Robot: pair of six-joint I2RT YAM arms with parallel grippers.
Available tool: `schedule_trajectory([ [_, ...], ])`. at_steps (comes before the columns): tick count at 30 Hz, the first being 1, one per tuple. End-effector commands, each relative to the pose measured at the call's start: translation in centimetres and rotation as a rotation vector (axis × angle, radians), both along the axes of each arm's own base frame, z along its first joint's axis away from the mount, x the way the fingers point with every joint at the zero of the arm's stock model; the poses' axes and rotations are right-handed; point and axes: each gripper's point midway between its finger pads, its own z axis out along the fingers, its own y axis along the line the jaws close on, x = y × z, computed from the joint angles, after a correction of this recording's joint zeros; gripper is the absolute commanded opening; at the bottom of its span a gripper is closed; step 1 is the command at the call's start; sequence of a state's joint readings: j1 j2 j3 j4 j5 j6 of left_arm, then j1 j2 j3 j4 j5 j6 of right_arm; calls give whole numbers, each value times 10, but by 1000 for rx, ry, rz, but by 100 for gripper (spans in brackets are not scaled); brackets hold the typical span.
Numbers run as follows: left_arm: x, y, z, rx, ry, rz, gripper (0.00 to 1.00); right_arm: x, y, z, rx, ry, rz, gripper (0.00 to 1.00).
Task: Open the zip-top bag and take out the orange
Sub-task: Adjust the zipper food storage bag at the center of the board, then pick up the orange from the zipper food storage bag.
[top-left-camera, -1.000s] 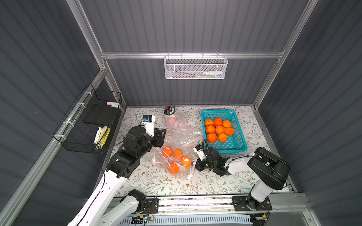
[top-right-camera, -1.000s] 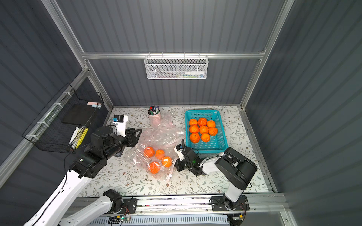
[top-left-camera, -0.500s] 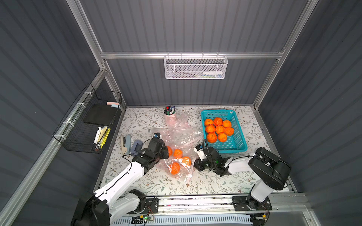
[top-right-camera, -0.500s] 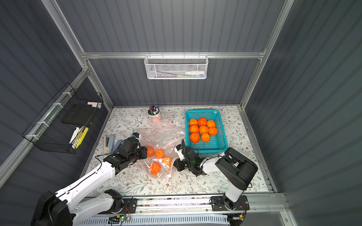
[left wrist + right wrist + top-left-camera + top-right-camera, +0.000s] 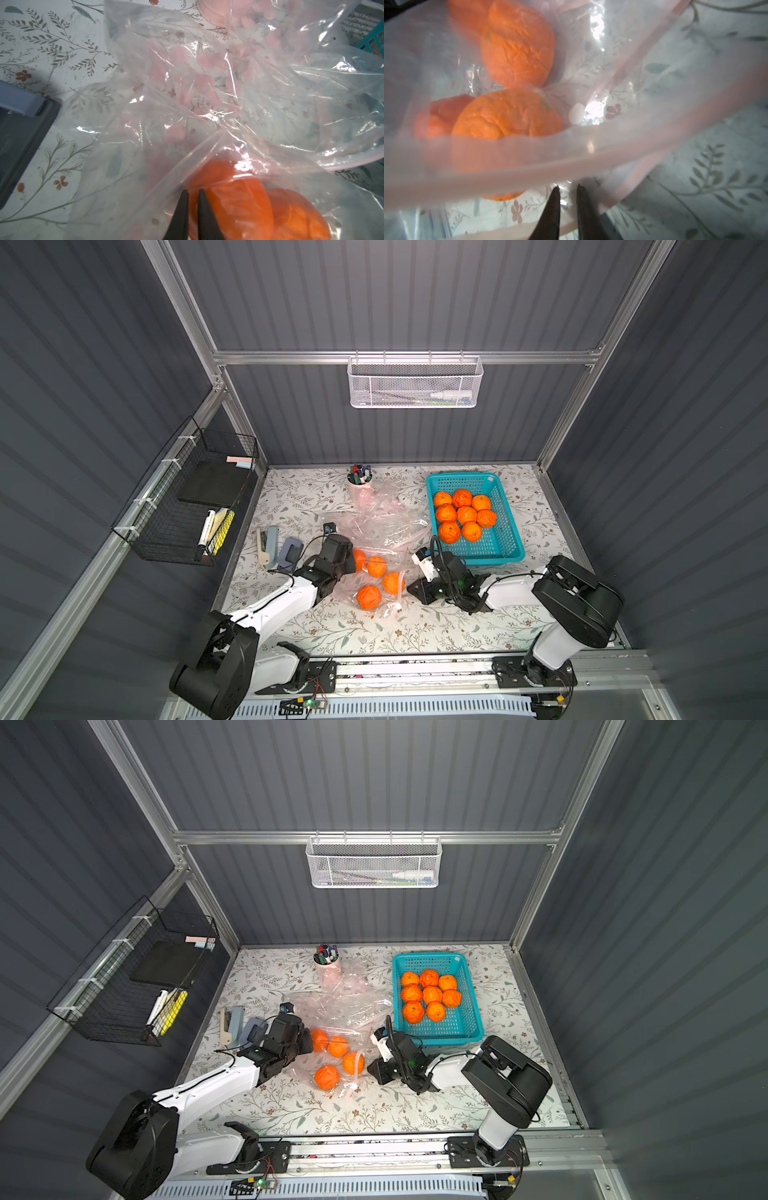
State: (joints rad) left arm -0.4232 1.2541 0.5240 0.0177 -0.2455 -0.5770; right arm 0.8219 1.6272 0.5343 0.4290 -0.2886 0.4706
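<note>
Four oranges (image 5: pixel 369 597) are seen inside the bag (image 5: pixel 399 556), which is laid on the table (image 5: pixel 316 630) between the two arms, near the basket (image 5: pixel 457 477). The bag is reached from both sides, most likely so that its mouth can be pulled apart. The left gripper (image 5: pixel 192 193) is seen with its jaws almost together, and a fold of the bag's thin skin looks pinched between them, just beside an orange. The right gripper (image 5: pixel 568 190) is placed by the pink zip strip (image 5: pixel 631 56), where the mouth is. Its jaws are nearly together too, but whether any of the bag is caught there cannot be told. Whether the zip is undone cannot be told either. No orange is taken out yet. More oranges are kept in the basket, so these may be meant to go there. A white sticker (image 5: pixel 492 477) is stuck on the basket's corner, but it is too small to be read, and no other writing can be made out
</note>
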Motion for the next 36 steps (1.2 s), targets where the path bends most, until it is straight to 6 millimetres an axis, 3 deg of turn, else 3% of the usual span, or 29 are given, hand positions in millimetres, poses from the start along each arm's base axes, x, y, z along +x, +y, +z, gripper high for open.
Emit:
schedule_trajectory([
  [1,-11,-1,-29,-14,60,-19,13,-7,-3,5,-13,6,17,24],
  [12,-10,-19,-46,-44,119,-107,12,-2,-12,41,-22,-73,-2,49],
  [20,-11,-24,-48,-54,122,-134,12,-15,20,52,43,-17,105,64],
  [26,-12,-23,-44,-60,103,-132,11,-5,33,32,-53,-6,84,71],
  [31,-12,-23,-43,-62,99,-137,11,-10,42,10,-108,35,108,73],
  [36,-13,-24,-42,-65,95,-144,11,-12,40,15,-109,20,108,63],
])
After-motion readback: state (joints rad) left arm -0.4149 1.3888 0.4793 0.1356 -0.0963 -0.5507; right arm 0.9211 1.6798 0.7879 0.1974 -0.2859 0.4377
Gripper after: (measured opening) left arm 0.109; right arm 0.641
